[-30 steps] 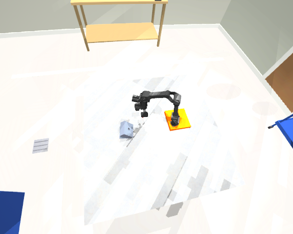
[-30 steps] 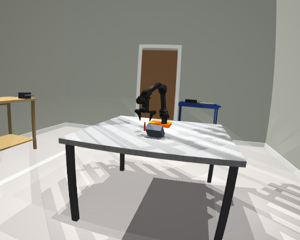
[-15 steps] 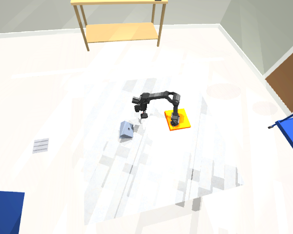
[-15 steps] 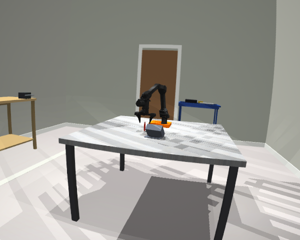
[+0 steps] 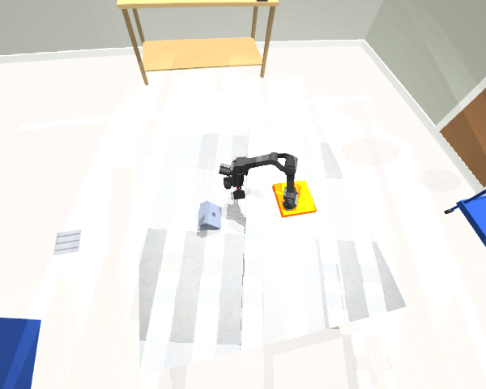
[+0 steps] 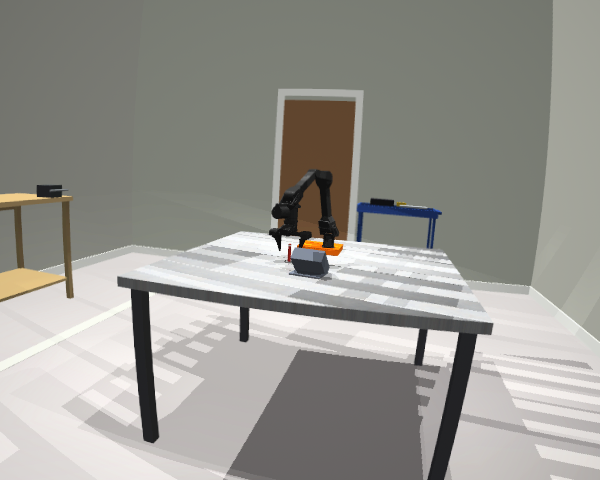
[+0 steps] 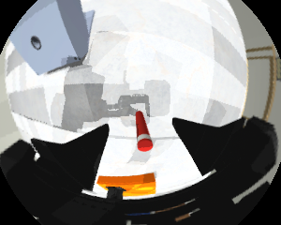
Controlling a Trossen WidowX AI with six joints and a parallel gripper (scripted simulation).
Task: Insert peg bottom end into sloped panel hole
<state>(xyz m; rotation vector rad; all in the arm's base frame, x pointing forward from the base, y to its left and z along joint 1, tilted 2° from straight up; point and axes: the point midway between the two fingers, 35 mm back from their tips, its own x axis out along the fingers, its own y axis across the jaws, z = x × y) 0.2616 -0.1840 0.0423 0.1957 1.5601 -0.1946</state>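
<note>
A slim round red peg (image 6: 289,254) (image 7: 140,125) with a pale band near its top stands upright on the table. Only a red sliver shows below the arm in the top view. My gripper (image 6: 290,247) (image 7: 140,124) is open and empty, pointing down over the peg. In the wrist view the peg shows between the two spread fingers, touching neither. How far the tips reach down beside it is hard to tell. The blue-grey sloped panel (image 5: 206,217) (image 6: 309,263) (image 7: 53,49) stands close by, with a dark round hole (image 5: 213,215) (image 7: 36,43) in its face.
The arm's base stands on an orange-yellow plate (image 5: 306,201) (image 6: 335,250) (image 7: 147,184). The panel block is at the upper left in the wrist view. The table's edge (image 6: 290,307) runs across the exterior view. A wooden shelf unit (image 5: 201,54) and a blue cart (image 5: 482,217) stand away from the table.
</note>
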